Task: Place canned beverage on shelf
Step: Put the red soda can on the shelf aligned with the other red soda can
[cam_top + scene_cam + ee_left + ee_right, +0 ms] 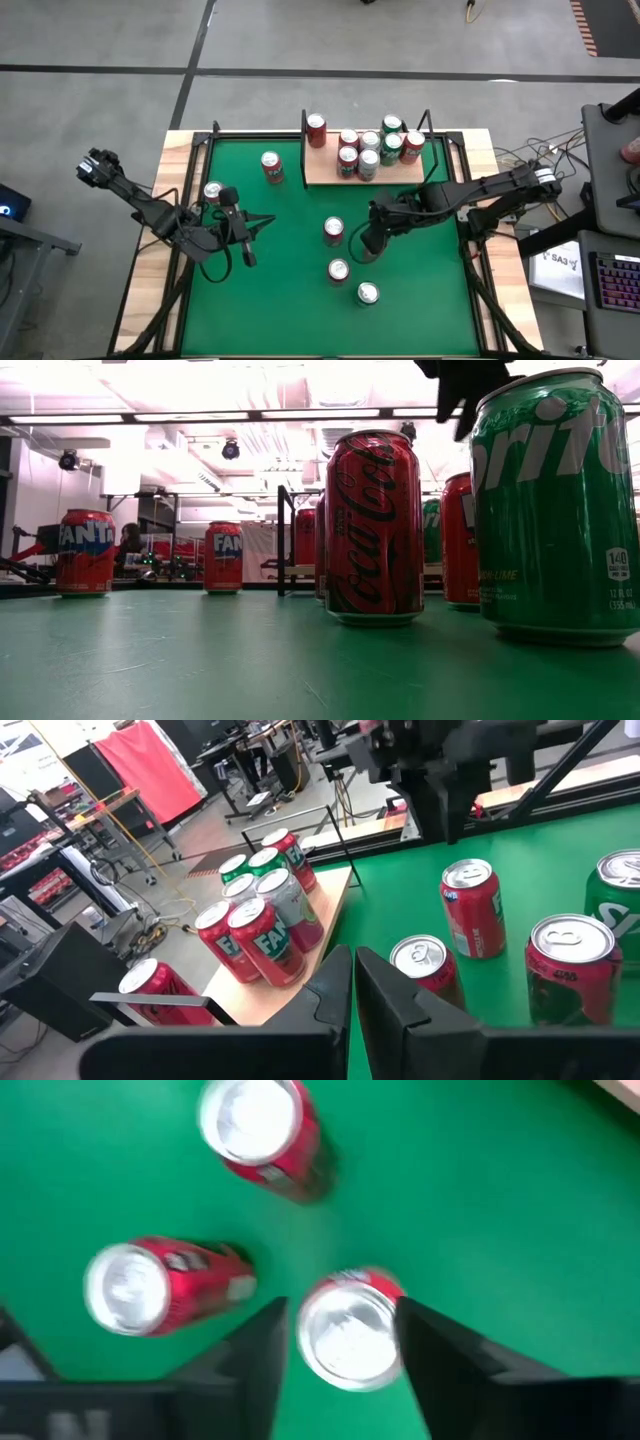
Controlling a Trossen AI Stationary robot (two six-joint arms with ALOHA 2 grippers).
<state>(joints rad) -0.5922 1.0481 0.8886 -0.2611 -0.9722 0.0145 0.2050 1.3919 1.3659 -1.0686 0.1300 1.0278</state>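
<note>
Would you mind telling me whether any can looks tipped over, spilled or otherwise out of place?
Nothing stands out: the cans on the shelf and those on the green table all stand upright, with no spill visible.

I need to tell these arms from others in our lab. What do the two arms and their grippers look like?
Both arms are dark, near black, built of slim jointed segments with black cables looping beside them. The left gripper ends in two flat, dark, wedge-shaped fingers. The right gripper has the same kind of plain dark fingers. White markings can be made out on the right arm near its base.
</note>
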